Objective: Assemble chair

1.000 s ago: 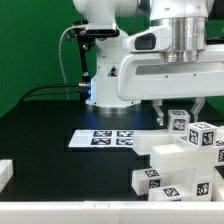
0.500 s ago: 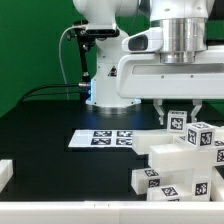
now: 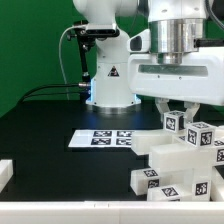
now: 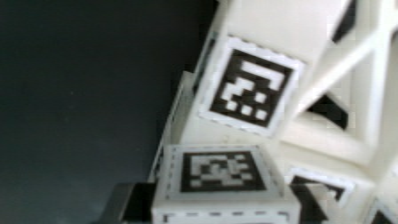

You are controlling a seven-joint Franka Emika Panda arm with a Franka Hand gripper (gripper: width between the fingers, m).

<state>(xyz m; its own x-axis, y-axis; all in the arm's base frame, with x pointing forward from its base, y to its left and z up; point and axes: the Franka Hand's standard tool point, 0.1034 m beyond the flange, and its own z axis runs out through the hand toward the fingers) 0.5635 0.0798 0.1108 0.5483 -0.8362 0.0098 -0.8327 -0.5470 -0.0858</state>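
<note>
Far left edge: a white block (image 3: 5, 172) sits at the exterior view's left border, cut off by the frame, on the black table (image 3: 50, 135).
Backdrop: green wall behind, with a black cable (image 3: 70, 60) looping down beside the arm's base.
Arm base: the white Panda base (image 3: 108, 75) stands at the back of the table, a blue light glowing low on its left side.
Marker board: the marker board (image 3: 100, 138) lies flat on the table in front of the base, tags facing up.
Chair: the chair (image 3: 185, 160) is a chunky pile of white tagged parts at the exterior view's right, near the front edge, just right of the marker board.
Small cubes: two tagged cubes (image 3: 200, 133) stand side by side on top of the pile.
Gripper: the gripper (image 3: 182, 108) hangs straight above the cubes, its fingers (image 3: 163, 106) reaching down to the left one.
Jaws: partly apart; whether they clamp the cube I cannot tell.
Wrist view: a tagged white bar (image 4: 249, 85) runs slanted, with a tagged cube face (image 4: 217, 170) close under the camera.
</note>
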